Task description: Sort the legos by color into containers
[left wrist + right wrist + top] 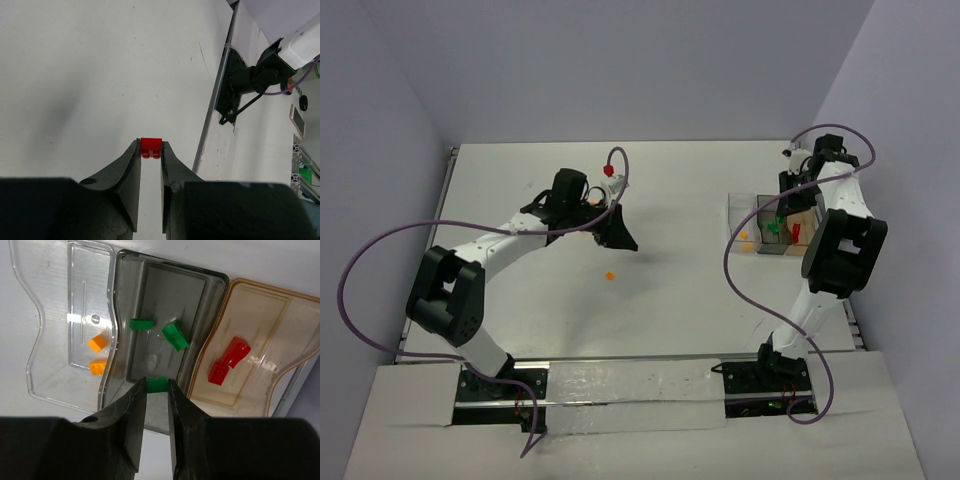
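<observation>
Green lego [156, 383] pinched in right gripper [156, 389] tips over middle bin [172, 295], near its lower rim. Red lego [151, 146] clamped by left gripper [150, 154], wide tabletop [90, 75] ahead, edge close at right.

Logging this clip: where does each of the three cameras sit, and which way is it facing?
Top external: above and behind the bases, looking down on the table; left arm and right arm show whole.
Left wrist: on that wrist, looking along the left gripper at the table; its fingers pinch a red lego.
Right wrist: on that wrist, looking down into the containers; the right gripper holds a green lego over the middle bin.
Shared: top and right wrist views both show the containers.
</observation>
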Controlling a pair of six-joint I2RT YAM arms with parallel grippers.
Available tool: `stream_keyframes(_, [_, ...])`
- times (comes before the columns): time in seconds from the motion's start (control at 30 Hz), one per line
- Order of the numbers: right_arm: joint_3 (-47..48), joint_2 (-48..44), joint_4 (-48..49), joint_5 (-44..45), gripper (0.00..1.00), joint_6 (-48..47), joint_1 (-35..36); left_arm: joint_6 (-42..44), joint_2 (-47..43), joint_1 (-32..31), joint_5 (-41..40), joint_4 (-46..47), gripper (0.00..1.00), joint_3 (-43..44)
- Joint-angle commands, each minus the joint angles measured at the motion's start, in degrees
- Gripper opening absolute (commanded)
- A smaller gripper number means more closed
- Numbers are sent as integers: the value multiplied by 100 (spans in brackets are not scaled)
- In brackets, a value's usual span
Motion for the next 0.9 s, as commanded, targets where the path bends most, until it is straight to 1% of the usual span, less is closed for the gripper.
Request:
stream_keyframes(0.0, [281,46,260,119,43,101,116,-300,36,117,63,206,0,239])
stream_keyframes(0.1, [185,-6,269,88,56,155,230,-504,89,239,202,320,0,222])
stream_keyframes(0.13, [158,-7,277,79,56,156,265,-584,89,267,255,364,0,204])
stream_keyframes(0.17, [131,-67,286,35,60,199,292,-758,89,345,360,425,0,187])
stream_keyframes(0.2, [114,-111,269,0,61,234,327,-864,98,346,421,495,0,161])
stream_keyframes(0.23, [166,-216,217,-139,62,304,388,-1117,98,493,587,678,0,74])
stream_keyframes(0.27, [166,-278,216,-141,62,340,415,-1121,115,495,589,802,0,72])
stream_keyframes(0.3, [195,-424,158,-621,63,413,473,-1637,108,641,887,1160,0,-8])
stream_keyframes(0.33, [191,-579,141,-884,63,453,535,-2107,112,740,1018,1532,0,-94])
stream_keyframes(0.4, [100,-827,166,-1665,62,512,690,-2857,131,869,1340,2175,0,-306])
stream_keyframes(0.43, [41,-952,219,-1900,62,525,896,-3318,160,925,1429,2497,0,-376])
stream_keyframes(0.47, [-33,-1108,300,-2142,62,525,1092,-4053,194,988,1515,2860,0,-445])
stream_keyframes(0.53, [-193,-1387,491,-2446,61,507,1461,-4814,257,1079,1683,3432,0,-547])
stream_keyframes(0.57, [-229,-1447,610,-2534,61,525,1650,-5100,277,1093,1731,3553,0,-569])
stream_keyframes(0.6, [-299,-1547,798,-2674,60,580,1995,-5311,294,1110,1717,3223,0,-540])
stream_keyframes(0.63, [-369,-1637,949,-2802,60,633,2257,-5345,312,1125,1705,2837,0,-393])
stream_keyframes(0.7, [-411,-1717,1194,-3014,60,940,2605,-5430,286,1128,1782,2574,0,-245])
stream_keyframes(0.73, [-408,-1720,1399,-3013,60,1073,2775,-5549,263,1139,1737,2506,0,-224])
stream_keyframes(0.87, [-320,-1627,1931,-2712,60,1814,3612,-5694,172,1173,1168,1326,0,-20])
